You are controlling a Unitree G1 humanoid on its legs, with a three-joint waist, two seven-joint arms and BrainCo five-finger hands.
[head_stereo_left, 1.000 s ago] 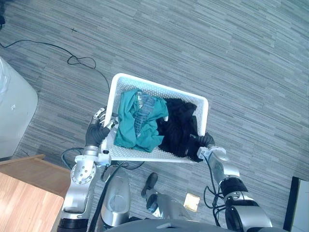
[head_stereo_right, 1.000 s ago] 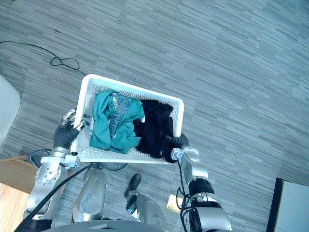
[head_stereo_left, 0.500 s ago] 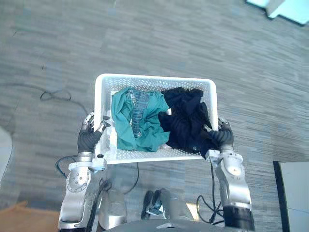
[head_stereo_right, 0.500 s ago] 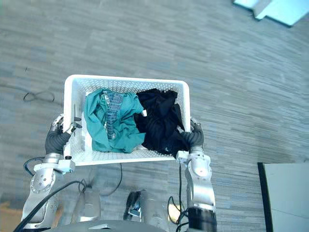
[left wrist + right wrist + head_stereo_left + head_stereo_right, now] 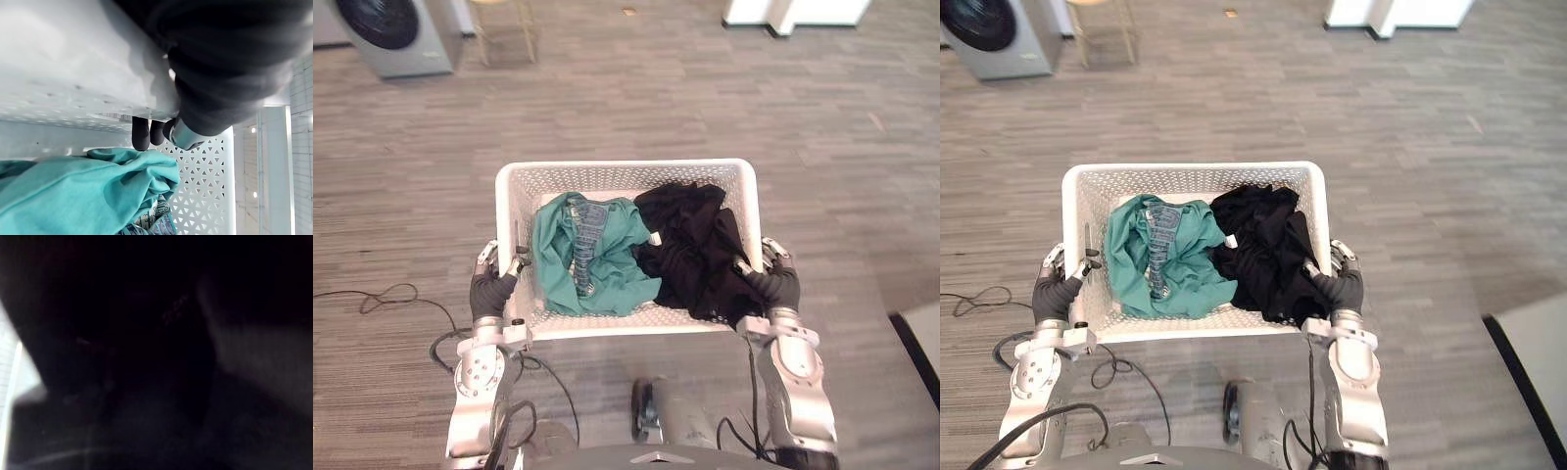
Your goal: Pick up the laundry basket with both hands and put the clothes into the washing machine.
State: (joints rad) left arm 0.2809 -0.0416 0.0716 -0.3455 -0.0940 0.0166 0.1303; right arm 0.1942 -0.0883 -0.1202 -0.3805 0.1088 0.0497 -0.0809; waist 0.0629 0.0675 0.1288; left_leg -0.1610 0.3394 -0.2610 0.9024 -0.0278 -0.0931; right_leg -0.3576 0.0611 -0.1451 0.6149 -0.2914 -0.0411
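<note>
I hold a white perforated laundry basket (image 5: 626, 168) off the floor in front of me. My left hand (image 5: 492, 289) grips its left rim, and its dark fingertips (image 5: 142, 134) curl over the edge in the left wrist view. On the right rim my right hand (image 5: 773, 286) is curled by the black cloth. Inside lie a teal garment (image 5: 607, 274) with a blue patterned piece on it and a black garment (image 5: 690, 255). The grey washing machine (image 5: 396, 34) with its dark round door stands far off at the upper left.
Thin stool legs (image 5: 499, 34) stand just right of the washer. A white section of the far wall stands at the upper right. A pale panel (image 5: 925, 333) edges the right side. Grey plank floor lies between me and the machine.
The whole view has swung round, bringing the washing machine and far wall into sight. The basket stays level in both hands with the clothes unmoved inside.
</note>
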